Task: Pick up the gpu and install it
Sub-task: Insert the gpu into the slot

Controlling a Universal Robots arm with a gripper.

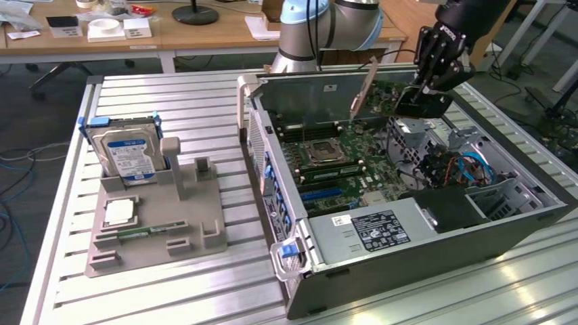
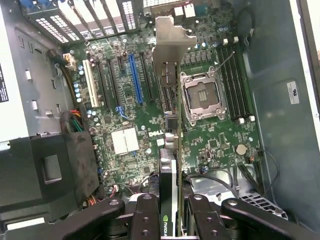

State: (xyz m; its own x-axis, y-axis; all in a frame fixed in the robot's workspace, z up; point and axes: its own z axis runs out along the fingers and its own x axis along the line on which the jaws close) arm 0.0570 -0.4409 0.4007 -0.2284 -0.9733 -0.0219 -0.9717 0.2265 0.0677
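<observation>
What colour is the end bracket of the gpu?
Silver. The gpu's end bracket shows best in the wrist view.

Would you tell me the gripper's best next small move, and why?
Probably a small sideways shift toward the long blue slot: the gripper holds the green-board gpu with its silver bracket edge-on above the green motherboard, apart from that slot's line.

Slatted metal counter (image 1: 181,298). Grey fixture tray (image 1: 153,254) sits near its edge on the exterior view's left. Hard drive (image 1: 126,152), blue-white label, upright in the tray's far slot. Silver processor chip (image 1: 120,212) flat in a mid-tray recess; memory stick (image 1: 137,233) flat just beside it. Open computer case (image 1: 407,271) on its side toward the exterior view's right edge, near the tray. Inside: motherboard (image 2: 130,115), open processor socket (image 2: 202,97), blue expansion slot (image 2: 135,77), labelled power supply (image 1: 375,230). Wooden desk (image 1: 208,37) beyond the far edge.
</observation>
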